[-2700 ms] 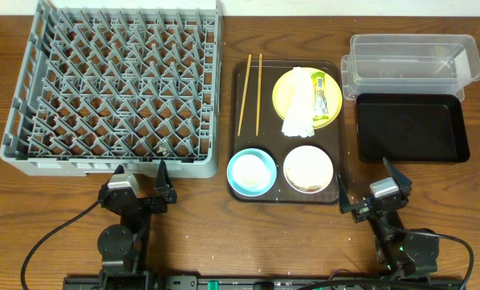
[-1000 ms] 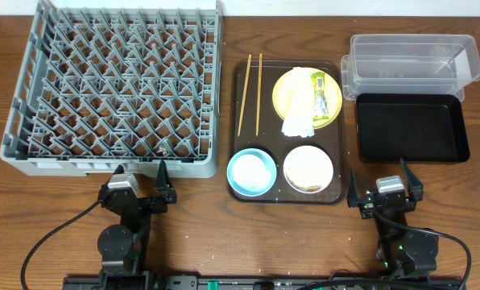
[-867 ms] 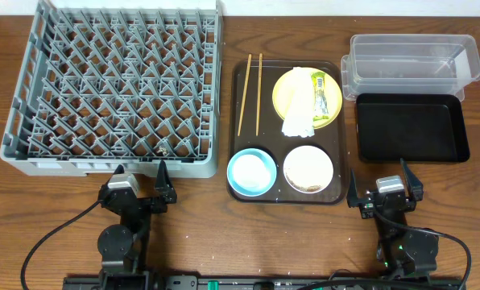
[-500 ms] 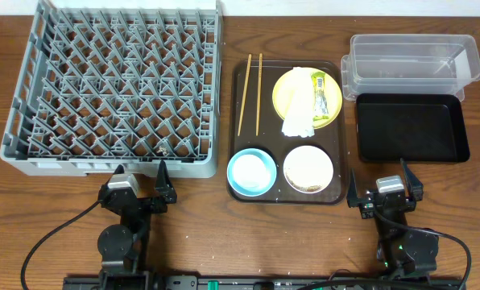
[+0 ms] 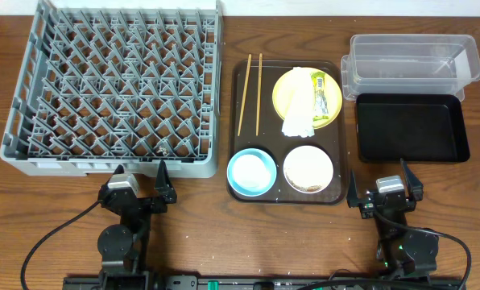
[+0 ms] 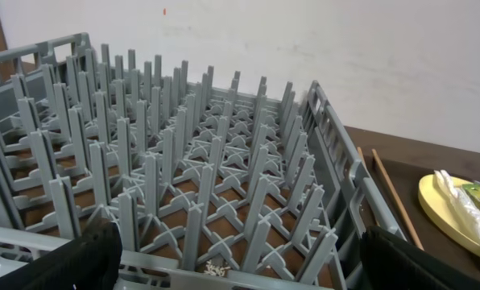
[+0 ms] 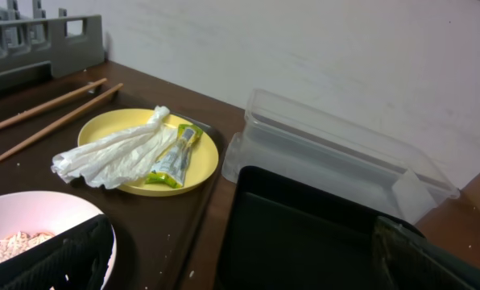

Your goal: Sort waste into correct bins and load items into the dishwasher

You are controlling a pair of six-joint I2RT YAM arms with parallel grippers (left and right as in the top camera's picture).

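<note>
The grey dishwasher rack [image 5: 111, 89] [image 6: 184, 185] fills the left side. On the brown tray [image 5: 266, 193] lie two chopsticks [image 5: 250, 93] [image 7: 55, 113], a light blue bowl [image 5: 251, 171], a white bowl [image 5: 308, 168] [image 7: 31, 221] holding beige crumbs [image 7: 6, 246], and a yellow plate [image 5: 282, 93] [image 7: 204, 157]. A white napkin [image 5: 298, 109] [image 7: 111, 153] and a green-yellow wrapper [image 5: 320, 97] [image 7: 175, 157] rest on the plate. Far right stand the clear tub [image 5: 409, 60] [image 7: 328, 153] and black tray [image 5: 413, 129] [image 7: 304, 234]. My left gripper [image 5: 139, 176] [image 6: 244, 274] is open before the rack. My right gripper [image 5: 380, 184] [image 7: 248, 270] is open near the black tray's front.
A few pale crumbs [image 6: 216, 268] lie inside the rack by its near wall. Bare wooden table [image 5: 224, 234] runs along the front between the two arms. A pale wall [image 7: 304, 48] rises behind the table.
The right gripper has turned and shifted slightly right since the oldest frame, now facing the black tray squarely. Over the last second nothing has moved.
</note>
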